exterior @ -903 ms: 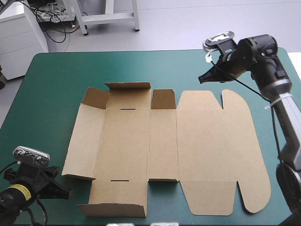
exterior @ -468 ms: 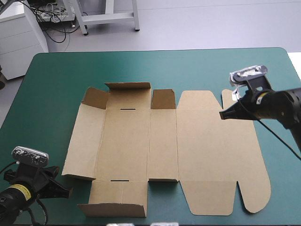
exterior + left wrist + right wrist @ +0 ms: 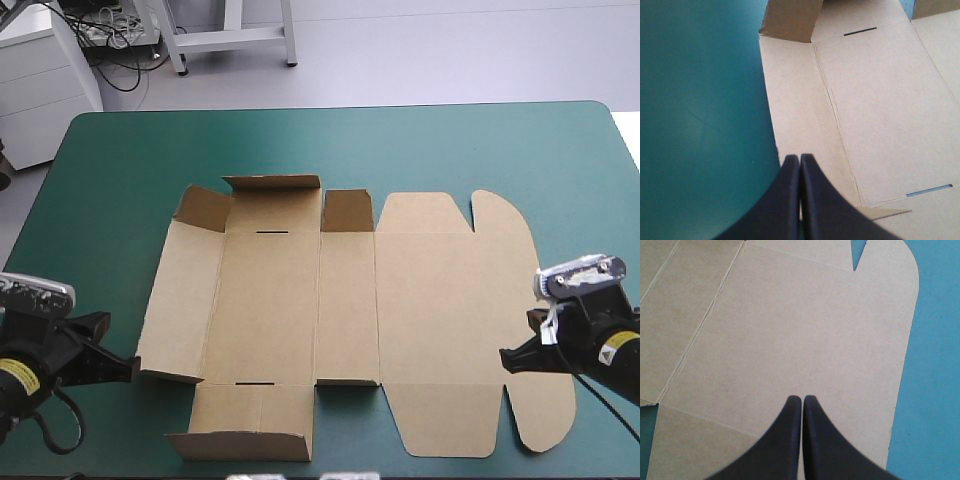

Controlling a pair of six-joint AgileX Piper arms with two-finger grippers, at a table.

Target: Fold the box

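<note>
**Near left.** The left gripper (image 3: 128,368) has its fingers pressed together into one point and holds nothing. It sits over the cover (image 3: 110,170) and is aimed at the box (image 3: 345,300), at the near corner of its left panel (image 3: 175,300). The tip is just beside that edge; whether it touches cannot be told. Since just before, it has shifted a little away from the near table edge, so it is now level with that corner.

**Near right.** The right gripper (image 3: 508,361) is likewise closed and empty, with its tip over the right margin of the lid (image 3: 450,300). This is the main change. Earlier it hung raised beyond the box's far right corner. It has since travelled down the right side toward the near edge and lowered.

**Centre.** The box is a brown sheet in the middle of the table. It has not moved and is mostly flat. The near-left flap (image 3: 240,445) lifts slightly at its free edge.

**Far.** The far flaps (image 3: 272,185) stand partly raised along the far edge, while the lid's rounded tabs (image 3: 500,210) lie flat.

**Reading.** No wall is raised and tucked, so folding is judged to be at its start. The arms now flank the sheet at its near corners, probably staged to work the outer panels. Closed fingers suit nudging or sliding under an edge rather than pinching.
</note>
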